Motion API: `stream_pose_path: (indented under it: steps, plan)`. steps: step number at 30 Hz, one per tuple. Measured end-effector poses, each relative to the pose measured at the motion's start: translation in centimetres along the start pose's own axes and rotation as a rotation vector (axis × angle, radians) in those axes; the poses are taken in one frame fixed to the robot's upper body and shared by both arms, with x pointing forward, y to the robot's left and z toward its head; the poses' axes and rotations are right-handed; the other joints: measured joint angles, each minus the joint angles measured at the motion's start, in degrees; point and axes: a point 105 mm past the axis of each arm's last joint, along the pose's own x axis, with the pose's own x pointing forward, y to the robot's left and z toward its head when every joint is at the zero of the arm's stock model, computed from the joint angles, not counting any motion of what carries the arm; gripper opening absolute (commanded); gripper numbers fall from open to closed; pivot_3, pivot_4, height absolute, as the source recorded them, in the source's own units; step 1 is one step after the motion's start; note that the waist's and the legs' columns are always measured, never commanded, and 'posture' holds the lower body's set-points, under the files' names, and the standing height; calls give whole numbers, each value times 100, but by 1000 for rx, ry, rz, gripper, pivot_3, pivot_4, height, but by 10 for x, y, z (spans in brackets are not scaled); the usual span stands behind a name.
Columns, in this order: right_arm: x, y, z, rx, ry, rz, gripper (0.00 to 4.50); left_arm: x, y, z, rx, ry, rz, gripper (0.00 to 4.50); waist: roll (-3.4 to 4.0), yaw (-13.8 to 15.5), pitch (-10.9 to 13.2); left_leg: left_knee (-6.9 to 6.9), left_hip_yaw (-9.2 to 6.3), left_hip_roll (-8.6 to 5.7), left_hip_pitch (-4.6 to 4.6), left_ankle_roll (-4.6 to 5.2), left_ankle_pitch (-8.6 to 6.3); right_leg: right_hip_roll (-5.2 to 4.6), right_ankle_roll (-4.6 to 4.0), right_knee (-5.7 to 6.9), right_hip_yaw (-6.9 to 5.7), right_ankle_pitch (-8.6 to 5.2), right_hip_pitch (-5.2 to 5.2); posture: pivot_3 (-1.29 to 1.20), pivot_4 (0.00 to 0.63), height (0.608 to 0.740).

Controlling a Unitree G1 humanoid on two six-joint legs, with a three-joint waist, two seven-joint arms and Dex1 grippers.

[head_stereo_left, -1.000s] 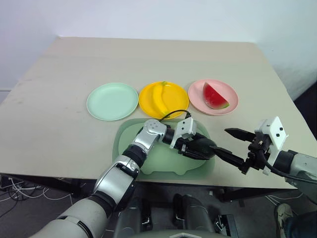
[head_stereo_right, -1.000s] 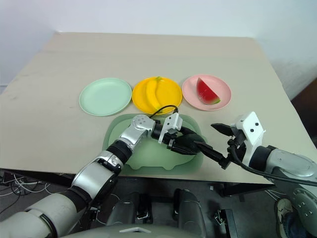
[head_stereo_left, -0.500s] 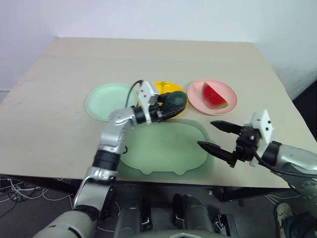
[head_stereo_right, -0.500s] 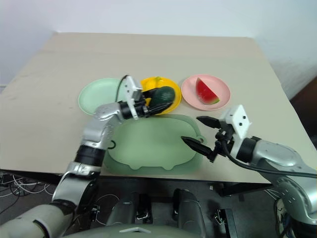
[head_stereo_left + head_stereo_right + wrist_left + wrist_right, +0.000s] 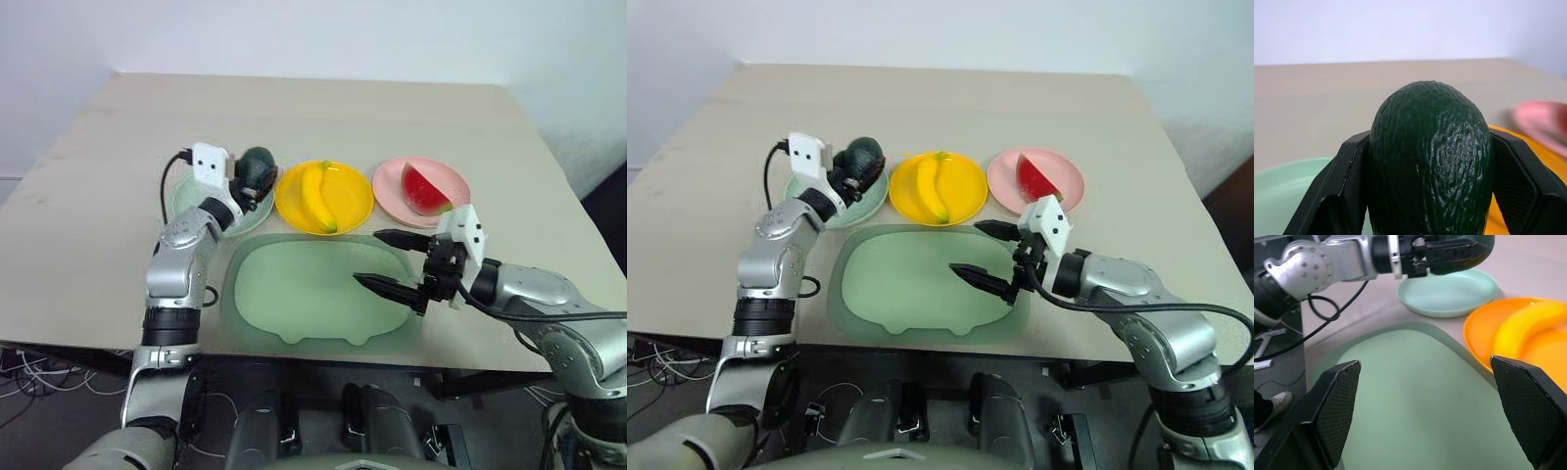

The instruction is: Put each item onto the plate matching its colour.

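Nearest the front tabletop (image 5: 78, 274) edge: pale green tray (image 5: 294, 304), rounded-rectangle, bare, its near rim just short of that edge. Right pincer (image 5: 390, 264) hovering over the tray's right part, fingers spread wide apart with nothing between them, tips aimed toward the left across the tray. Open green surface under and ahead of it; bare wood well to the left and right of the tray.

Just beyond the tray, a row of three round plates, close side by side. Mint green plate (image 5: 818, 213) at the left, yellow plate (image 5: 348, 201) in the middle, pink plate (image 5: 446, 181) at the right. Yellow and mint rims nearly touching; tray's far rim just beside all three.

Left pincer (image 5: 252, 176) held above the mint green plate, clamped on the dark green avocado (image 5: 258, 166); black fingers (image 5: 1347, 181) pressed on both flanks. Avocado clear of the plate surface, over its right half, near the yellow plate's rim. Long axis running along the fingers, rounded end pointing forward, away from the wrist.

Banana (image 5: 318, 196) lying on the yellow plate, long axis running near to far, curved, slightly slanted. Watermelon wedge (image 5: 424, 191) resting on the pink plate, red face up, green rind along its near right side.

Farther back, wide bare tabletop up to the far edge, then a pale wall (image 5: 313, 34). Right tabletop edge slanting away past the pink plate.
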Motion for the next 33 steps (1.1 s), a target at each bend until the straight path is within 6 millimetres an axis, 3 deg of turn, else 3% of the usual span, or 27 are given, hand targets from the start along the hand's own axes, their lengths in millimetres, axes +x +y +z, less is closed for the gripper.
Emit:
stream_pose_path:
  steps: [5,11,13,16,24,33]
  plan:
    - [2,-5,0,-3,7,-4,4500,5,31,-23,35,133,207,3011,0,6,0,0,3,0,0,0,0,-1,0,0,0,1,0,0,150,696]
    - [4,-8,-2,4,17,-3,4500,-9,53,-45,38,275,376,3011,-1,-25,0,-1,5,1,0,-5,1,0,2,5,1,2,-6,0,150,696]
    - [4,-10,-3,4,23,-6,4500,-16,60,-51,42,306,401,3755,0,-22,0,-1,6,1,-1,-9,3,-1,2,9,1,2,-9,0,150,696]
    - [4,-10,-5,5,31,-3,4500,-25,66,-55,51,323,410,4482,0,-21,0,-1,7,2,-2,-10,3,-2,1,9,1,2,-13,0,150,696]
    - [4,-11,-6,-6,28,-7,4500,-34,66,-35,100,263,357,4482,0,-16,0,-3,12,1,-3,-12,3,-7,-2,8,4,2,-18,0,150,696]
    - [0,-12,-10,4,16,-27,4500,-73,47,-5,158,206,81,4482,1,-24,0,-9,21,2,-5,-18,5,-7,-16,13,12,-8,-31,0,150,696]
